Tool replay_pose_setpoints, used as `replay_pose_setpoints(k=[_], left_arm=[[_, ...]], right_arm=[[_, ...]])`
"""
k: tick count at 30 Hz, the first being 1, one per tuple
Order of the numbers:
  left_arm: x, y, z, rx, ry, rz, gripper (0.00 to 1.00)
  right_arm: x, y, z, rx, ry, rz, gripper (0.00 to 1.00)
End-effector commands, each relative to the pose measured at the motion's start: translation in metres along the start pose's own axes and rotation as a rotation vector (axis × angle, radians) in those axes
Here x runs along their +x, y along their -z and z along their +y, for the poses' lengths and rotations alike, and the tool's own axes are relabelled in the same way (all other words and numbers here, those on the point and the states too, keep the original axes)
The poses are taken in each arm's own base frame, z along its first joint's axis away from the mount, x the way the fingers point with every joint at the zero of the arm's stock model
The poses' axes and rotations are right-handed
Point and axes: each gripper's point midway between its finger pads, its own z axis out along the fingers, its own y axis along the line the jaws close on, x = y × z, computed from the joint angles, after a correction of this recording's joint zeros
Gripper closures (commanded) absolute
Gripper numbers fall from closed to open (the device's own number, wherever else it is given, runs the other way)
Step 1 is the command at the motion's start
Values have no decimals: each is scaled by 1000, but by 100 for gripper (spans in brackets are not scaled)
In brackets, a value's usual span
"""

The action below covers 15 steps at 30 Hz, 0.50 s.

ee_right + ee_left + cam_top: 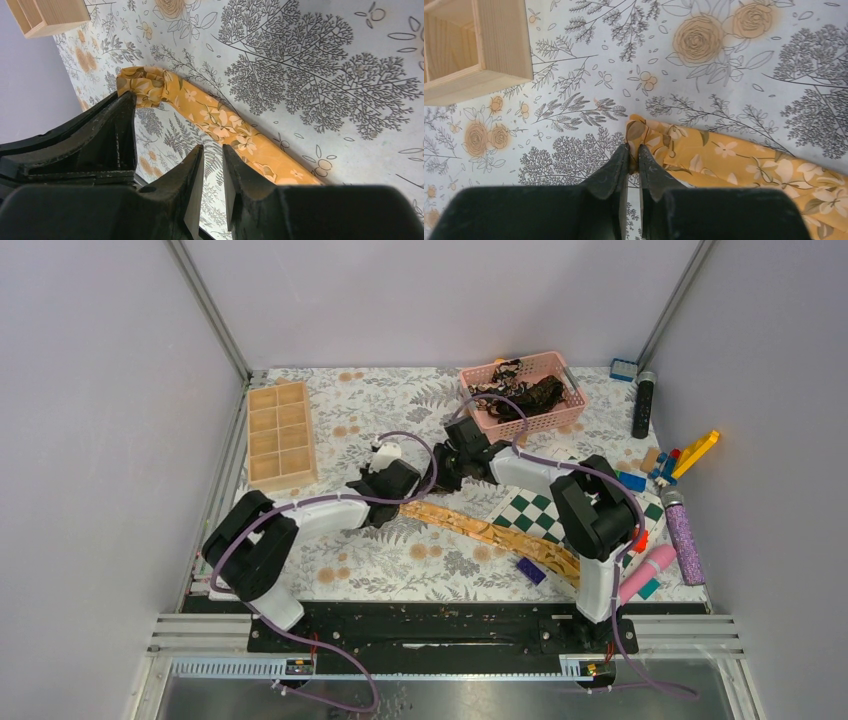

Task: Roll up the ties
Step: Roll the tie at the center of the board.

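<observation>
we see the table (pixel 400 390) under a floral cloth, and across its middle the golden-tan tie (pixel 490 532) lies in a long slant, its far right part passing over the green-and-white checkered board (pixel 535 512) near the right arm's base, its left end near the centre of the cloth; at the back left stands a wooden compartment tray (pixel 280 435), and at the back right a pink basket (pixel 545 423) holds the dark ties (pixel 525 395) in a loose heap; the left gripper (pixel 634 156) is down at the tie's left end, where the fabric is folded over on itself, and its jaws are pressed nearly together with that folded end pinched between the tips; the right gripper (pixel 212 152) hangs a little further along the same tie, jaws drawn in to a narrow slit with nothing between them, tips at the tie's near edge, and we cannot tell whether they touch the fabric
</observation>
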Motion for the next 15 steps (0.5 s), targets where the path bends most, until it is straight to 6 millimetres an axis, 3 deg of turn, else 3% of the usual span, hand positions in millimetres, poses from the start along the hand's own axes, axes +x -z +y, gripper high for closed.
replay_pose_setpoints(k=[1, 15], left_arm=[[-19, 7, -4, -76, -58, -61, 100], [-10, 15, -29, -96, -186, -83, 100]], right_arm=[[-17, 21, 14, -51, 24, -72, 72], [-22, 25, 4, -51, -4, -84, 72]])
